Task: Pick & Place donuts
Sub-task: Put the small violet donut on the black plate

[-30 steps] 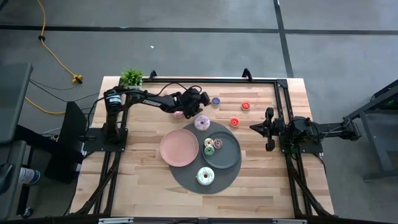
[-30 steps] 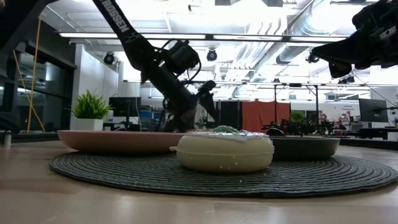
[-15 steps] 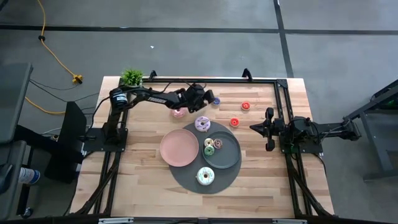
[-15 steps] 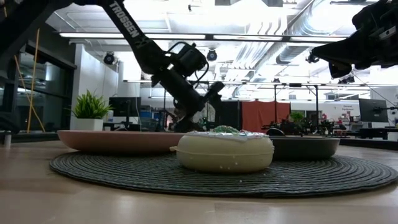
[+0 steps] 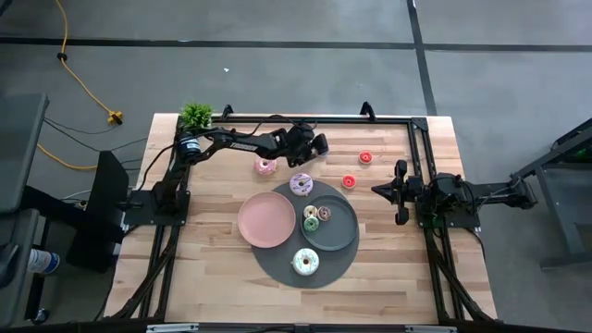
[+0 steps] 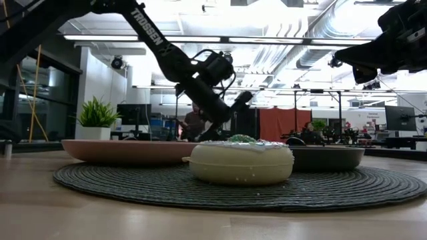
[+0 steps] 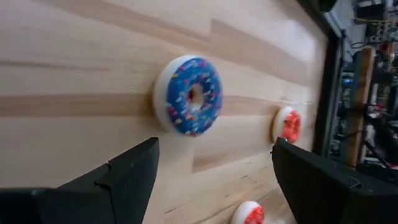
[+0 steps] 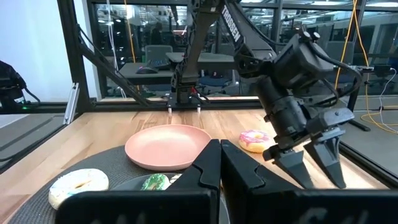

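**A:** Where is the left gripper (image 5: 319, 144)?

**B:** It hangs above the far side of the desk (image 5: 213, 268), fingers spread wide and holding nothing. Just ahead of it, between the two fingers as its wrist camera sees things, a small blue donut (image 7: 188, 95) lies flat on the wood, untouched.

**A:** What lies beyond that?

**B:** Two small red donuts (image 5: 365, 157) rest farther toward the right side. A pink-iced donut (image 5: 265, 166) sits near the arm on the bare wood. Another iced donut (image 5: 301, 184) sits on the edge of a round dark mat (image 5: 277, 264). The mat carries a pink plate (image 5: 266, 220) and a grey plate (image 5: 340, 229); tiny donuts (image 5: 313, 217) lie in the grey plate. A white-iced donut (image 5: 305, 263) lies on the mat's near part.

**A:** And the right gripper (image 5: 376, 190)?

**B:** It waits at the desk's right edge, fingers pressed together, empty.
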Robot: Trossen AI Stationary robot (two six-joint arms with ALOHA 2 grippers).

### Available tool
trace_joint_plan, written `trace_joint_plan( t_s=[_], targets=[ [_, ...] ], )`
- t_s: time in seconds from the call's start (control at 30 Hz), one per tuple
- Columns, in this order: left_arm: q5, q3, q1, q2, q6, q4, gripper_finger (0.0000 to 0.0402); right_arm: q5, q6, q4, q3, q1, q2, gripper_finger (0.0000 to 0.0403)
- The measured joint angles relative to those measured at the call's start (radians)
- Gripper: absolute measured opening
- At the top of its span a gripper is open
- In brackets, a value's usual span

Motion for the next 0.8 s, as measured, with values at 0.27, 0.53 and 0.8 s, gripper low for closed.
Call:
trace_joint_plan(
  t_s=[0.27,0.53,0.8],
  targets=[
    [-0.072,0.000,0.006,0.000,-0.002,-0.065,0.0301,0.000,0.000,0.000,0.000,0.000,0.000,0.0000],
    [-0.110,0.000,0.006,0.000,-0.058,-0.067,0.0301,0.000,0.000,0.000,0.000,0.000,0.000,0.0000],
    [-0.135,0.000,0.006,0.000,-0.137,-0.067,0.0301,0.000,0.000,0.000,0.000,0.000,0.000,0.0000]
  ],
)
